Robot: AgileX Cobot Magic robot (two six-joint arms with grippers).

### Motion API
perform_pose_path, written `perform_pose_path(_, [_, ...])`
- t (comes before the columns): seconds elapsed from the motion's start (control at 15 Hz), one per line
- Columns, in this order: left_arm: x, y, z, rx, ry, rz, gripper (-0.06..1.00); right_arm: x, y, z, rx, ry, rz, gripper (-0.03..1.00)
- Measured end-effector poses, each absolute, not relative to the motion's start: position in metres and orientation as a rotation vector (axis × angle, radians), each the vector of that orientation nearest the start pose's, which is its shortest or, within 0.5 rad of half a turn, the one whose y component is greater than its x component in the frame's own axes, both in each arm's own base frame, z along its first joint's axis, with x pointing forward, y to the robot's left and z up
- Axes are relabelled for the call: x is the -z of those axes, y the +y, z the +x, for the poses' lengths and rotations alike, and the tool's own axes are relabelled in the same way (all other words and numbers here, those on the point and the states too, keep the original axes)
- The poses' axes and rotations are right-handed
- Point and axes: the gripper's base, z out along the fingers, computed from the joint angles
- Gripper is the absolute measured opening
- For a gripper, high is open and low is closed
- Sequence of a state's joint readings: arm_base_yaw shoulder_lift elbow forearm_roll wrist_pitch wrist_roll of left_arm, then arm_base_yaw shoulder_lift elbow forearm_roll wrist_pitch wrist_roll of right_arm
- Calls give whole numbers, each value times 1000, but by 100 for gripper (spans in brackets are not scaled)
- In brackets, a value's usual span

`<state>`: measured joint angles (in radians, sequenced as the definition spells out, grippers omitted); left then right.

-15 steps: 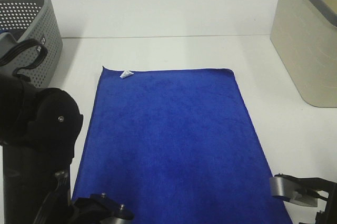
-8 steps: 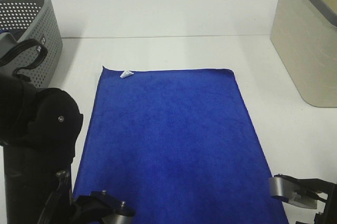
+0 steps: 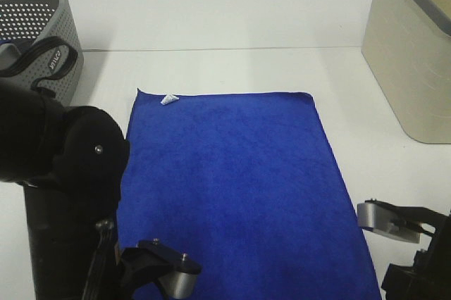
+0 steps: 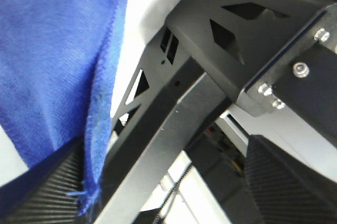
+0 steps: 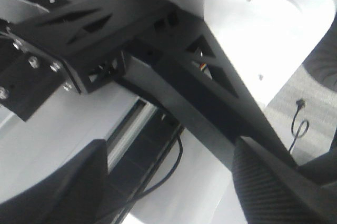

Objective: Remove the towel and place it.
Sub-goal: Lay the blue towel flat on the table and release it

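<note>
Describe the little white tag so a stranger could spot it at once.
On the white table, a royal-blue towel lies flat between a grey perforated basket and a beige bin. At the towel's far corner on the basket's side sits the tag, the only white speck on the blue cloth.

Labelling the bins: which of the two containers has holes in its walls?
The grey basket at far left: perforated walls, whereas the beige bin at right has solid sides.
</note>
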<state>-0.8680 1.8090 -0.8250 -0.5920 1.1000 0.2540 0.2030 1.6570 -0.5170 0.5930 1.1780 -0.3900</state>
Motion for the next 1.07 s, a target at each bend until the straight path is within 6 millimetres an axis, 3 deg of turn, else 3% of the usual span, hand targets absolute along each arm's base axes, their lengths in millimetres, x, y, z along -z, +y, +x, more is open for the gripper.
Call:
perform_pose_path(0.2, [-128,-219,126,-273,-2457,-941,76,-143,81,158,680,-2536,233,67])
perform_pose_path(0.53, [-121,-237,113,-223,-2552,-1142,76,-150,79,157,673,-2576,261,67])
perform_pose_path(0.73, [-122,-240,115,-188,-2614,-1100,76,-155,79,156,679,-2604,275,67])
perform_pose_path(1.07, [-152,-261,143,-154,-2674,-1166,76,-166,80,167,683,-2726,263,67])
